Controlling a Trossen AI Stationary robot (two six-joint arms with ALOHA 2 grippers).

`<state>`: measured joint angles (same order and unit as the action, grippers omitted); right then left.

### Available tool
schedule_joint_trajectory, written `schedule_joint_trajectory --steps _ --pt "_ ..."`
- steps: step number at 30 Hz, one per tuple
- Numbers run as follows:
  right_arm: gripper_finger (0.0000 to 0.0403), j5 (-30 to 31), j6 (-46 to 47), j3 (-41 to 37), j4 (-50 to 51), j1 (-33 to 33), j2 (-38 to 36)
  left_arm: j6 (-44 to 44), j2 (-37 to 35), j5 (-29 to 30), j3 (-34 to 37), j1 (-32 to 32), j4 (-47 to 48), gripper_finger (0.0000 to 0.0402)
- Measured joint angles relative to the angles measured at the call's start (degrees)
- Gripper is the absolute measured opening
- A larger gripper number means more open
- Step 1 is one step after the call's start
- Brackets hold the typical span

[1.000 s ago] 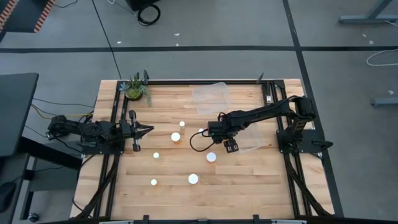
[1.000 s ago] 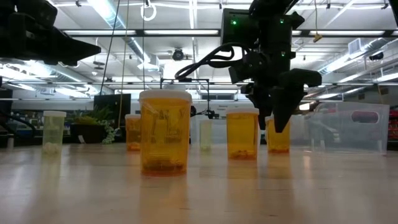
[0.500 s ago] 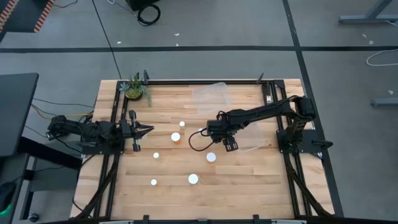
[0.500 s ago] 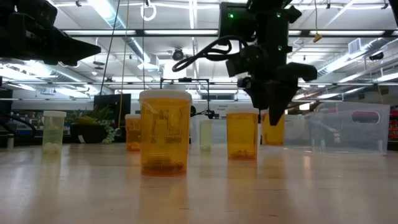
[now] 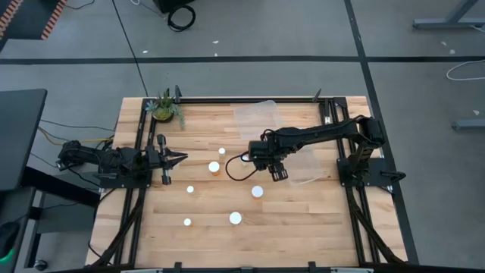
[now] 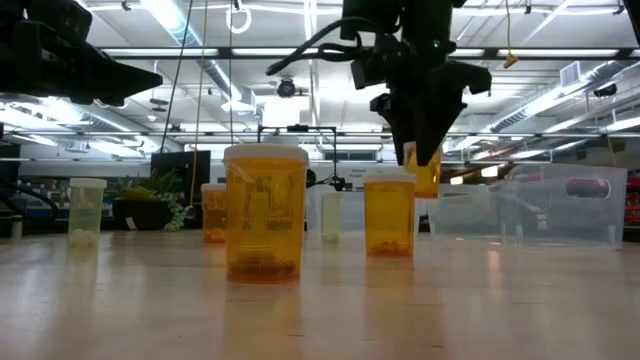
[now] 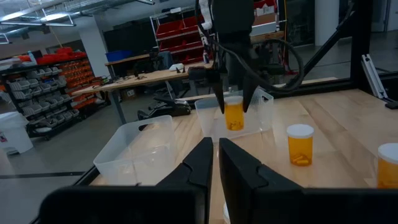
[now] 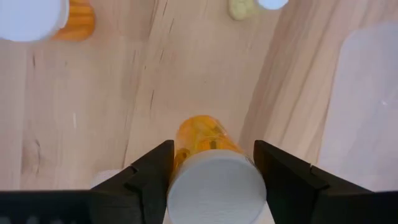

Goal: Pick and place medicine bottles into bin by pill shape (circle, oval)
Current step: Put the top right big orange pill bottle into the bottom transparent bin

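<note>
Bottle gripped, lifted off the desk

My right hand [image 8: 211, 168] clamps the amber plastic white-capped medicine bottle [image 8: 208, 155] just under its cap; it seems light, rigid, slick. My left hand [image 7: 214, 158] waits, fingers nearly together.

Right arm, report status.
Right end effector shut on bottle, lifted off table. Left end effector shut, parked at left edge. Clear bins beside right arm; nothing in the way.
</note>
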<state>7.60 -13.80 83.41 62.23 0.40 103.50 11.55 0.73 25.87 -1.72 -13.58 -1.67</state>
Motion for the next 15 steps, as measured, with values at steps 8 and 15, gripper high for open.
schedule_joint_trajectory --steps 8,15 --pt "0.0223 -0.02 -0.29 6.26 6.12 0.0 0.0 0.0 -0.02 0.0 0.0 0.01 0.0 0.003" --pt "0.0223 -0.11 0.19 11.11 10.58 0.0 -0.06 0.0 -0.01 0.0 0.0 0.0 -0.02 0.004"
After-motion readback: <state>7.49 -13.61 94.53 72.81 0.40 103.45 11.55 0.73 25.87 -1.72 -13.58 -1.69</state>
